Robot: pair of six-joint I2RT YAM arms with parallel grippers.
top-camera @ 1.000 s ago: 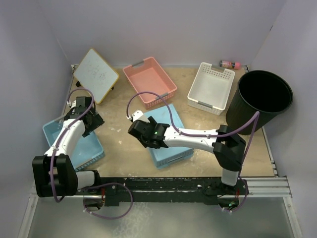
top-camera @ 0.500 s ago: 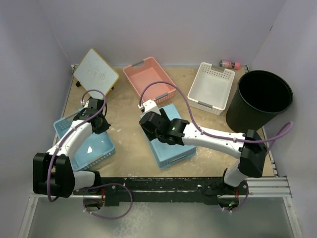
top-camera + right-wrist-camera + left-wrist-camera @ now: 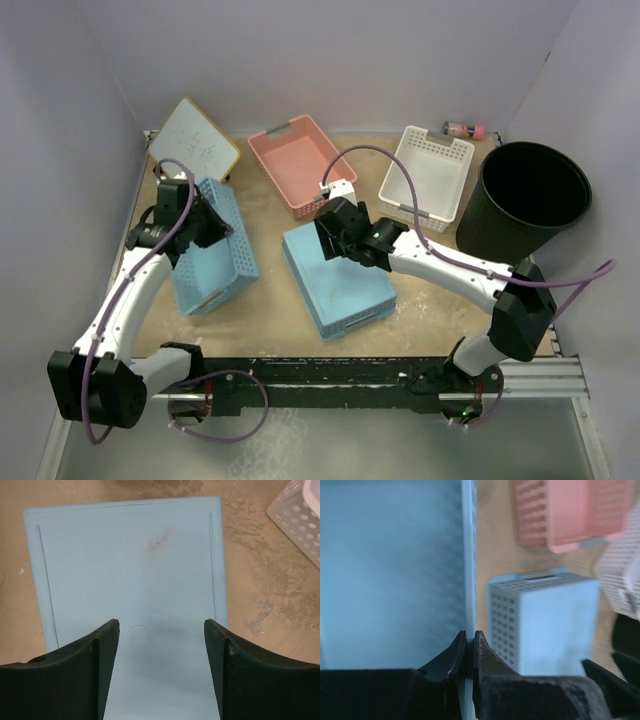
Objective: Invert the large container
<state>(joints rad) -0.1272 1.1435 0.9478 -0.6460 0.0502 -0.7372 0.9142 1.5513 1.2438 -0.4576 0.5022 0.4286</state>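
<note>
Left of the pink basket (image 3: 302, 165), the left gripper (image 3: 203, 226) is pinched on the thin side wall of a blue basket (image 3: 215, 272), which hangs tilted on its edge. I judge this hold to be weak: the wall is smooth and narrow, so the basket can slip out or swing down.

Just in front of the pink basket, the right gripper (image 3: 338, 233) hovers with its jaws apart over the flat bottom of the overturned blue basket (image 3: 345, 290) and holds nothing.

Far to the right of the pink basket, the large container (image 3: 530, 200) stands upright, mouth up, well apart from both grippers. It is close to the right edge of the table (image 3: 270, 300), so a careless push may press it against the side wall or knock it against the white basket (image 3: 428, 178).

Count: one whiteboard (image 3: 195, 140), two blue baskets, one pink basket, one white basket, one small bottle (image 3: 463, 129), one large container.
</note>
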